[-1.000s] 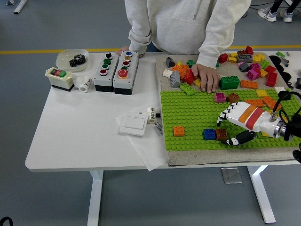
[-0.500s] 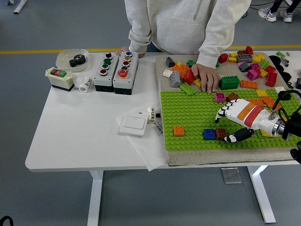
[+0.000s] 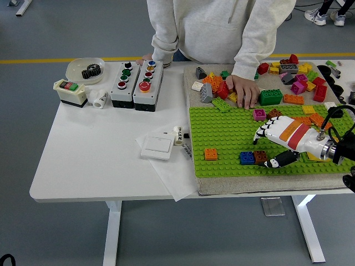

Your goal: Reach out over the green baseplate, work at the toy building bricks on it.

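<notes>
The green baseplate (image 3: 233, 138) lies on a beige mat at the table's right half. On it sit an orange brick (image 3: 211, 154), a blue brick (image 3: 247, 158) joined to a brown brick (image 3: 260, 157), a magenta brick (image 3: 259, 114) and orange and yellow bricks (image 3: 308, 118) at the right. My right hand (image 3: 272, 145), white with orange and red bands, hovers just right of the brown brick, fingers spread above it and black thumb (image 3: 280, 160) low beside it, holding nothing. My left arm is out of view.
A person stands at the far side, one hand (image 3: 244, 91) resting on loose bricks (image 3: 219, 87) behind the baseplate. More bricks (image 3: 297, 75) are piled at the back right. Button boxes (image 3: 137, 78), a white switch (image 3: 157, 147) and paper (image 3: 175, 166) lie to the left.
My right hand has lifted slightly and shifted a little up and left over the brown brick; since half a second ago it has barely moved. The person's hand stays put.
</notes>
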Controlling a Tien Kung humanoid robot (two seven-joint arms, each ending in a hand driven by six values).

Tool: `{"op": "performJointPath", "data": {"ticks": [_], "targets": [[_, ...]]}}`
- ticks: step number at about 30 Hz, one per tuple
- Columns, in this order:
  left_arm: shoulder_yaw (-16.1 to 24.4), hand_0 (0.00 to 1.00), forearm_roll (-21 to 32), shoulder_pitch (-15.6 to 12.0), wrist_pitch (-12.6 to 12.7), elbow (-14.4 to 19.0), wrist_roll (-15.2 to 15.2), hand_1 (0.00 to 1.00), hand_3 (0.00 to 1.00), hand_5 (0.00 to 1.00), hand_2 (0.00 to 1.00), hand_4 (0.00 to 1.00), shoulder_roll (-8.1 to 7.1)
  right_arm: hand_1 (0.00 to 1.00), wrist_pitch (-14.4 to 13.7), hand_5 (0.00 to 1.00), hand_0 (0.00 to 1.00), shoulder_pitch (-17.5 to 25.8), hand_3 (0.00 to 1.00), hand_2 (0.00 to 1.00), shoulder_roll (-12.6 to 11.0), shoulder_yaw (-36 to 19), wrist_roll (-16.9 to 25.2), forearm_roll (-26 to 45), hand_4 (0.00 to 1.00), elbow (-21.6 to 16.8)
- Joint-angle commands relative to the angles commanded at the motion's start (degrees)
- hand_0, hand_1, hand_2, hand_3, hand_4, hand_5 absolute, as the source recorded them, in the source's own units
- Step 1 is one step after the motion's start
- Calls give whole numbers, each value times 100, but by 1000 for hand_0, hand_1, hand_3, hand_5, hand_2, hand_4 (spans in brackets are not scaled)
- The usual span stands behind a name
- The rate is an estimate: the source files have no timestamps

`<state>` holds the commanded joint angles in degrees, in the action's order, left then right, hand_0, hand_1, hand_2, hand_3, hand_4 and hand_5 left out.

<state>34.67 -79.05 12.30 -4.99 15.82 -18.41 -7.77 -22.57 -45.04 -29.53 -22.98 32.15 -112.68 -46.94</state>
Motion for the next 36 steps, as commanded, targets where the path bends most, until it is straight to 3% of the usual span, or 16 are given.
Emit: {"op": "performJointPath", "data": {"ticks": [11, 20, 36], "targets": [[33, 742, -51, -46, -8, -9, 2, 740, 596, 600, 746, 661, 5, 627, 228, 622, 656, 331, 623, 681, -257, -622, -148, 46, 908, -680], [98, 741, -168, -85, -39, -13, -7, 740, 596, 600, 747, 660, 5, 661, 686, 660, 705, 951, 644, 706, -620, -1033, -501, 449, 912, -1431], [119, 737, -217, -100, -58, -17, 11, 740, 596, 600, 746, 660, 10, 673, 858, 679, 719, 1384, 640, 705, -889, -1197, -618, 439, 911, -2029]]}}
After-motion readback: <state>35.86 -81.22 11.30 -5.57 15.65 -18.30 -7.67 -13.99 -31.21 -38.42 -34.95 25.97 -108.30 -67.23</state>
